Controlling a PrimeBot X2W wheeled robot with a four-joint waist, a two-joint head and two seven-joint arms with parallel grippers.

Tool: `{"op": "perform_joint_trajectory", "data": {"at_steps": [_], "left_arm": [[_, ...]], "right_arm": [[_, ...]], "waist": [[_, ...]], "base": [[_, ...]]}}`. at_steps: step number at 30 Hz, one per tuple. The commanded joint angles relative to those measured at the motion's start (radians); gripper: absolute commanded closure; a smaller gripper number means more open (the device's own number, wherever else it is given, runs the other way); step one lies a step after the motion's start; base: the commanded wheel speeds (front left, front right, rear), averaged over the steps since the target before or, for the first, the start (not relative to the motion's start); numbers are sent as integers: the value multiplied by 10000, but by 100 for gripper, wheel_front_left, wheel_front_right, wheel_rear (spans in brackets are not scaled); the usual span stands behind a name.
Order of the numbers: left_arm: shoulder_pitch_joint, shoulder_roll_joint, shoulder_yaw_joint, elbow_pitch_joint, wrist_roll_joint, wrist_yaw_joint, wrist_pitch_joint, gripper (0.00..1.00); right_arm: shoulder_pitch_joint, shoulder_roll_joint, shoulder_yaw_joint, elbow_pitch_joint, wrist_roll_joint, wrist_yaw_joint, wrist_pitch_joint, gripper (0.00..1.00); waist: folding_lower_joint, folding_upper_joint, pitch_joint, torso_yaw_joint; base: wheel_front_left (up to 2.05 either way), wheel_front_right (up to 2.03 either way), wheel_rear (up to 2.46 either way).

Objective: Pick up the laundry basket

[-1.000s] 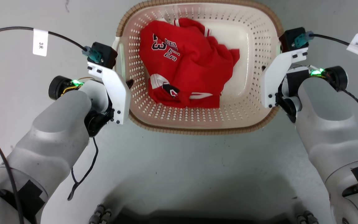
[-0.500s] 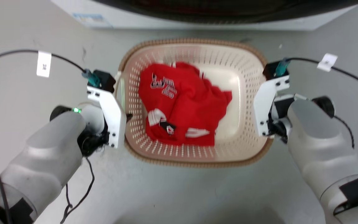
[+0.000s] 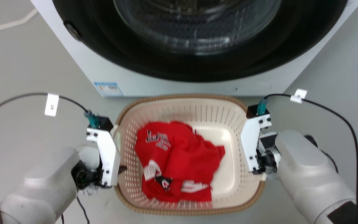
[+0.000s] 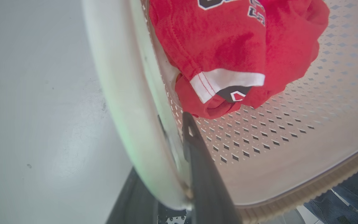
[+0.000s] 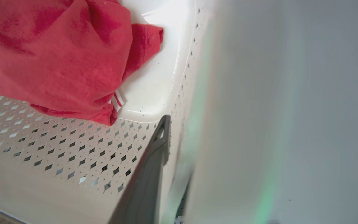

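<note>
- The cream-white perforated plastic laundry basket [image 3: 197, 113] is rounded-rectangular with a brown woven-look rim [image 3: 179, 95]. It sits upright and level, open side up, over the grey floor [image 3: 26, 62] just in front of the white washer [image 3: 197, 87].
- A crumpled red garment [image 3: 179, 161] lies inside it, toward the left; the right part of the base is bare.
- The left claw [image 3: 119, 170] pinches the left wall by the white handle [image 3: 116, 137], one finger inside and one outside. The right claw [image 5: 176, 130] clasps the right wall.
- Whether the base touches the floor cannot be told.
</note>
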Motion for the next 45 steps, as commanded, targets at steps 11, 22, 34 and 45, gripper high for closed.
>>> {"op": "perform_joint_trajectory", "data": {"at_steps": [11,22,34,45], "left_arm": [[914,327,-51,277,-614,24,1334,100],[1562,83,-57,356,-989,22,1867,100],[1817,-3,-73,363,-1204,19,2366,100],[1798,41,-73,274,-1217,19,2458,100]], "right_arm": [[934,-188,700,159,1059,120,1395,100],[1472,-186,1312,191,1499,122,2191,100],[1459,-161,1555,240,1859,69,2218,100],[1438,-165,1637,451,2083,69,2129,100]], "waist": [[2,0,-2414,-144],[2,0,-3340,-209],[2,0,-3519,-225],[2,0,-3537,-193]], "base": [[0,0,0],[0,0,0],[0,0,0],[0,0,0]]}}
